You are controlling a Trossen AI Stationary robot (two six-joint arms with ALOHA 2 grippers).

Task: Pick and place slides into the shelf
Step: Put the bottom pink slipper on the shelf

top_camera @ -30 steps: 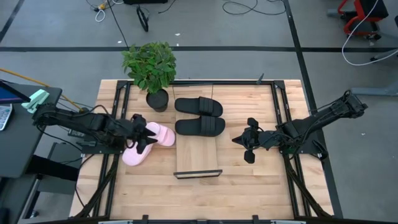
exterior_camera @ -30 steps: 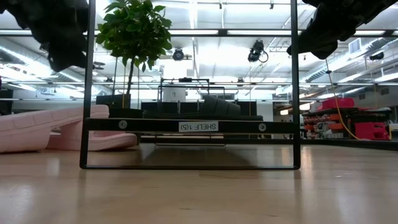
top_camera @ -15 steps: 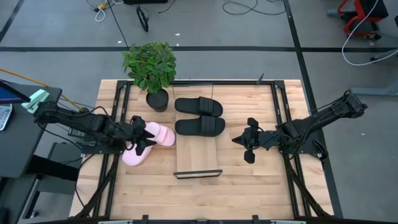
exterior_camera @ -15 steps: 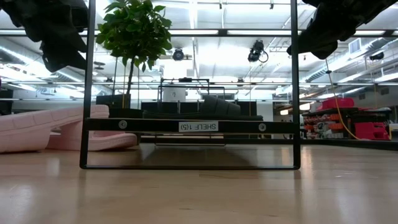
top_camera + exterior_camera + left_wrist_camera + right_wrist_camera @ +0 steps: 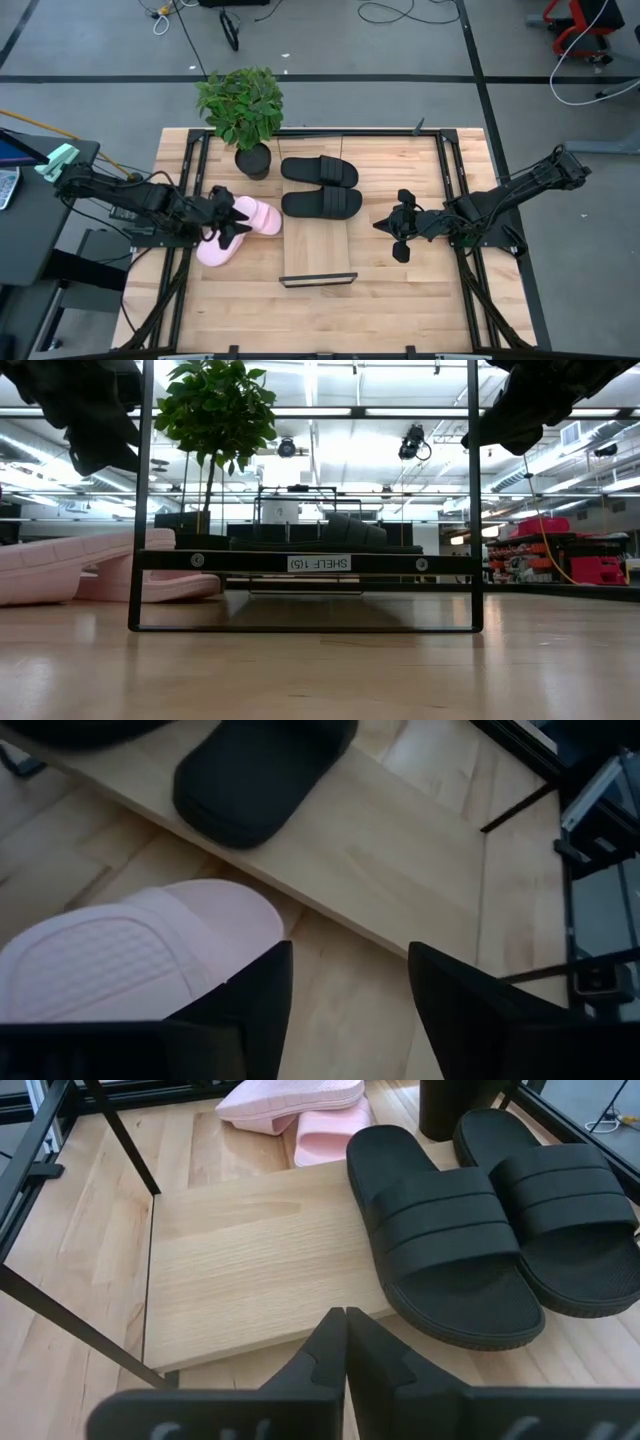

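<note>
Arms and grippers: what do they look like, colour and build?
Both arms are dark, jointed, with thin cables along the links. The left gripper and right gripper are matte black with two flat, tapered fingers. No markings readable.

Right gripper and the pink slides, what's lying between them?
In the high view, the shelf with its two black slides lies between the right gripper and the pink slides.

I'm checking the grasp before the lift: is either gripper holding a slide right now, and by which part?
No. The left gripper is open above the pink slides, gripping nothing. The right gripper is shut and empty, near the black slides.
</note>
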